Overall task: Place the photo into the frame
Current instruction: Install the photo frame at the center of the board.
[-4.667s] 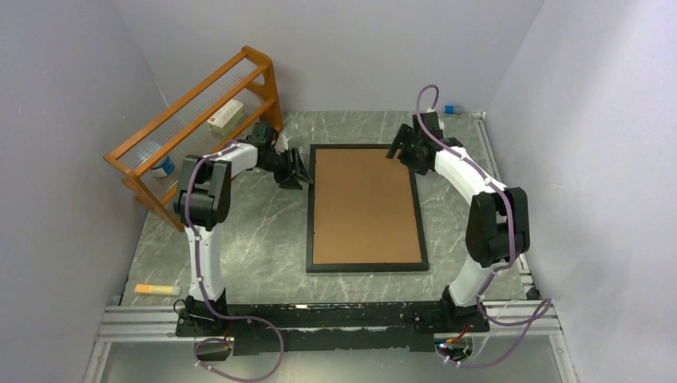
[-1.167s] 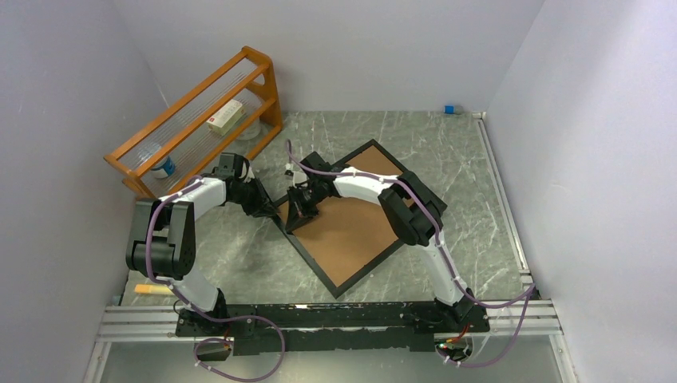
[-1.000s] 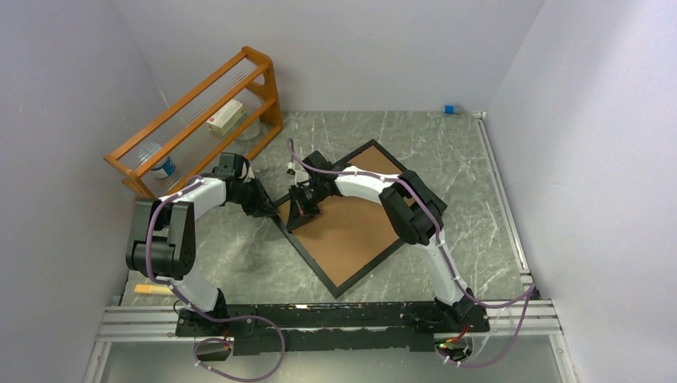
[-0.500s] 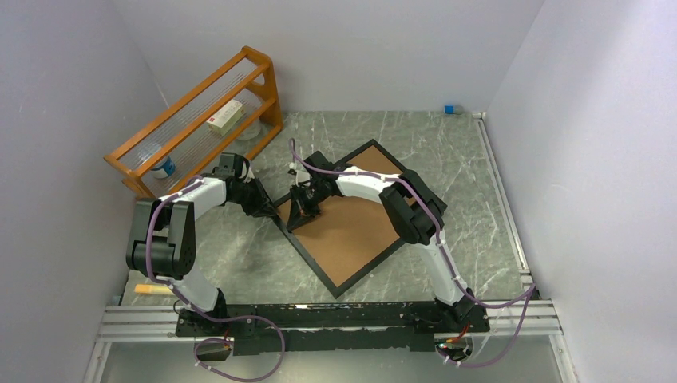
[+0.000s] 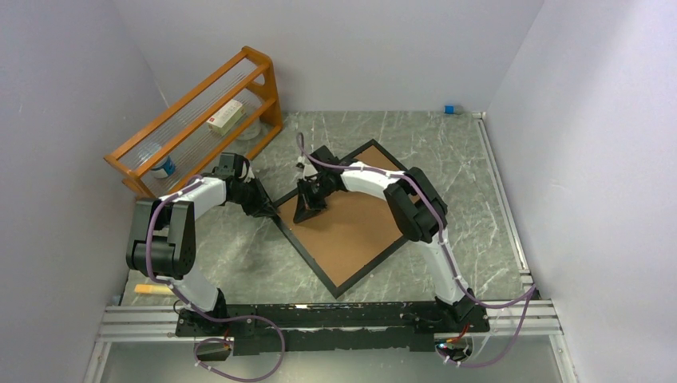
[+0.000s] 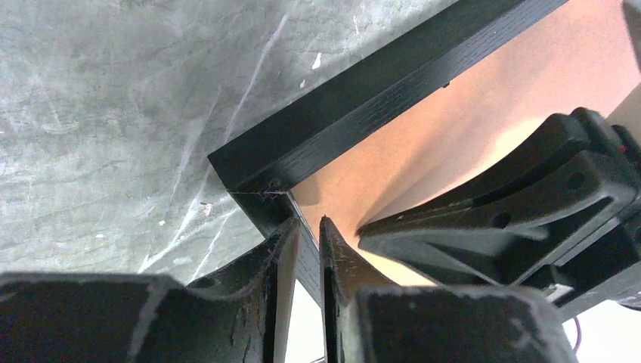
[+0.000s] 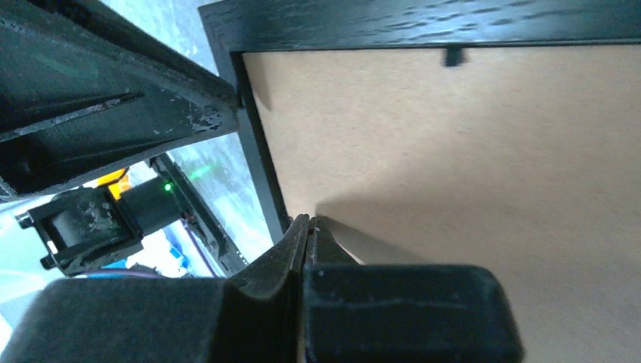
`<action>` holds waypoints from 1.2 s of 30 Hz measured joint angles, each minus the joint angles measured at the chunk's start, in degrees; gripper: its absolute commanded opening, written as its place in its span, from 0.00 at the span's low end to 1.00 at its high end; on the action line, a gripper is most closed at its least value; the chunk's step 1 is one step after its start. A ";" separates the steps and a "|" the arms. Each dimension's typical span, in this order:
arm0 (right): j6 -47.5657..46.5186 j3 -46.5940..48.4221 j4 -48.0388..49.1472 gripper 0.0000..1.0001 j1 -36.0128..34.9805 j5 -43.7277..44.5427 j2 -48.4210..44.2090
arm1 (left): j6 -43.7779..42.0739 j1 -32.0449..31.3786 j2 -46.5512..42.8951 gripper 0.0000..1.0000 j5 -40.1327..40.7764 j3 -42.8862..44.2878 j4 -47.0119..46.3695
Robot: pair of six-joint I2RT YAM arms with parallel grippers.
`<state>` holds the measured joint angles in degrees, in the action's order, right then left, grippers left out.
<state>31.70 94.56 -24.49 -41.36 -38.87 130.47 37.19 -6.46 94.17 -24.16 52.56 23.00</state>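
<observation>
1. Frame position: it lies flat near the middle of the bench, back side up and turned so its corners point like a diamond.
2. A brown backing board fills it inside the thin black border.
3. The left arm reaches in low from the left, and the left jaws sit at the frame's left corner. In the left wrist view they are clenched on the black rail just beside that corner, one on the outer side and one on the board side.
4. The right arm stretches across the board to the same corner, with the right jaws tilted downward.
5. The right jaws are pressed fully together. Their tips are over the board, a little in from the rail, and I cannot tell whether they pinch anything.
6. The two sets of jaws are just beside each other.
7. An orange wooden rack stands at the far left with a white box on a shelf.
</observation>
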 measured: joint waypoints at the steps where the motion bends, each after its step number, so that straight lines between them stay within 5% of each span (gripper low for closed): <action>1: 0.00 -0.26 0.02 0.00 0.39 0.48 -0.24 | -0.02 0.00 0.07 0.24 0.02 0.07 0.07; 9: -2.03 -5.31 1.90 0.02 1.46 6.40 -5.35 | -0.09 0.00 0.11 0.39 -0.96 0.22 -0.11; 12: -3.58 -10.54 2.73 0.12 2.10 7.61 -9.57 | -0.42 0.00 0.04 0.46 -2.43 0.28 -0.70; 17: -4.81 -18.03 3.61 0.27 2.40 2.75 -15.74 | -0.92 -0.02 -0.28 0.44 -3.45 0.22 -1.11; 24: -6.10 -22.40 6.40 0.04 -1.84 -6.78 -17.97 | -1.62 0.00 -0.20 0.33 -2.82 0.11 -0.22; 36: -10.27 -22.47 1.09 0.01 -3.72 -9.57 -14.53 | -1.92 -0.09 0.17 0.27 -1.57 0.24 0.98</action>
<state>21.43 72.10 -23.40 -45.08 -48.45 115.94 35.27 -6.55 94.35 -25.74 52.80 23.99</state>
